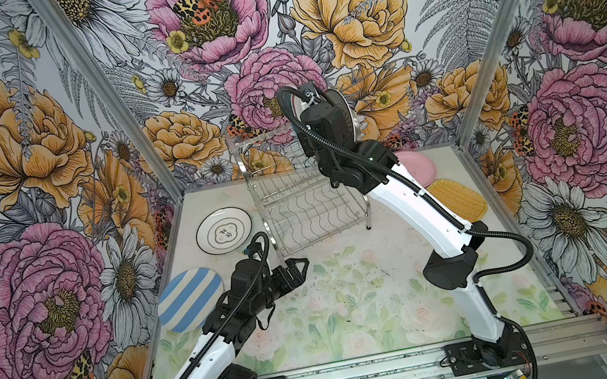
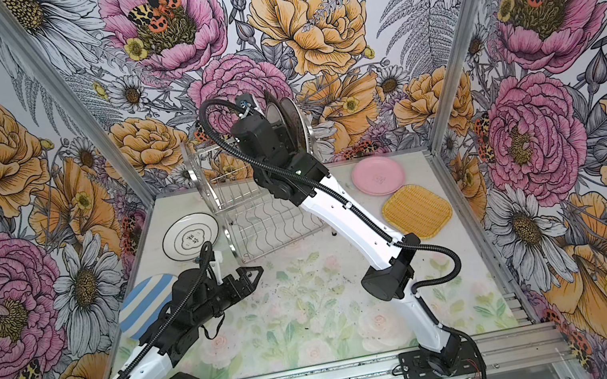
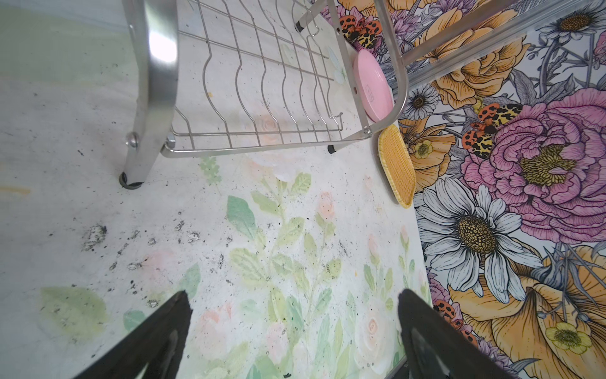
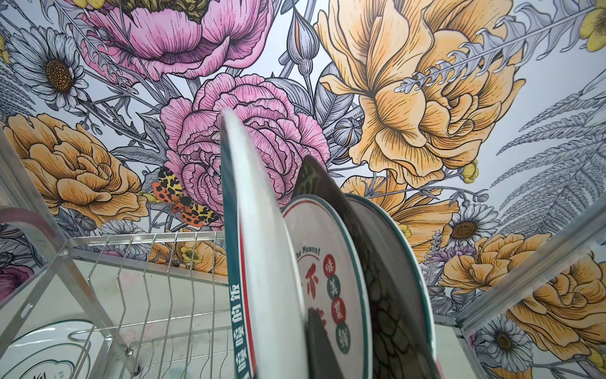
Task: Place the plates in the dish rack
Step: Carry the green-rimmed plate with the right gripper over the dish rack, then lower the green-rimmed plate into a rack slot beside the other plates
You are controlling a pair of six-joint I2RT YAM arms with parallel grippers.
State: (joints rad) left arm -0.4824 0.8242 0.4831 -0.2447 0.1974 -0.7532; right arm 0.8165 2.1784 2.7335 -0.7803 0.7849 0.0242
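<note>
Reaching up far-centre in a top view, right gripper (image 2: 279, 125) sits at dish rack (image 1: 296, 208) top tier; left gripper (image 1: 299, 271) hovers low, near-left. Left wrist: jaws released. Right wrist alone shows clench on teal-rimmed plate (image 4: 262, 262), upright among racked plates (image 4: 331, 288).

A white plate with a teal band (image 4: 262, 249) stands on edge right up close, filling the middle. One dark finger (image 4: 317, 347) of the right gripper (image 4: 282, 331) lies against its face; the other finger is hidden behind it. Packed just beyond are a printed round plate (image 4: 328, 269) with red and green characters, a black plate (image 4: 314, 177) and a teal-rimmed plate (image 4: 400, 262). The dish rack (image 4: 147, 272) shows bare wire slots alongside, and past its frame lies a ringed white plate (image 4: 36, 354). The floral wall (image 4: 426, 98) rises behind.
</note>
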